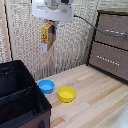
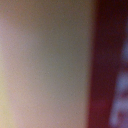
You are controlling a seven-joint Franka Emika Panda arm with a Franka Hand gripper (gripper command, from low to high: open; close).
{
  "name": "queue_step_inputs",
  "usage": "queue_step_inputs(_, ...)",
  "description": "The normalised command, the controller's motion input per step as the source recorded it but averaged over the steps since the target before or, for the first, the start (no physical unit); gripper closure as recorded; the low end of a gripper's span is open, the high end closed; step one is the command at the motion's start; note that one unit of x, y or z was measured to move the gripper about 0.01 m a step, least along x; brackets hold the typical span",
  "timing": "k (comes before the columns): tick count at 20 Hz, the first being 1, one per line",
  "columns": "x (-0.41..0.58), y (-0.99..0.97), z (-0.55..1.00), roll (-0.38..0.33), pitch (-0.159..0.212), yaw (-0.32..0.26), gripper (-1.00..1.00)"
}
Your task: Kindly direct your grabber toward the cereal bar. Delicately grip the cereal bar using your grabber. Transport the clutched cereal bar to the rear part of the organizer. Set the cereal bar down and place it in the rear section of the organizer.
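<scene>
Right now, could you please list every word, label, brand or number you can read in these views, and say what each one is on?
No text can be read.
Cereal bar, hanging from the grabber: red and white print, too small and blurred to read.
Wrist view: a dark red surface with pale marks, too blurred to read.
Organizer, blue bowl, yellow bowl, dresser: no lettering visible.

Desk (image 1: 95, 97): showing pale wood planks, smooth and matt.
Organizer (image 1: 20, 95): looking like black cloth, matt.
Bowls, blue (image 1: 46, 86) and yellow (image 1: 66, 93): appearing as smooth plastic.
Dresser (image 1: 111, 45): showing brown wood with metal handles.
Cereal bar (image 1: 47, 34): showing printed yellow packaging.
Wall (image 1: 25, 35): looking woven and rough.
</scene>
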Motion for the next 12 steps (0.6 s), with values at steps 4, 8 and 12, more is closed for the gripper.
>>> queue_step_inputs(4,0.000,0.59,0.00,0.052,0.031,-0.181,1.00)
queue_step_inputs(8,0.000,0.68,0.00,0.023,0.031,-0.166,1.00)
queue_step_inputs(12,0.000,0.71,0.00,0.007,0.015,-0.166,1.00)
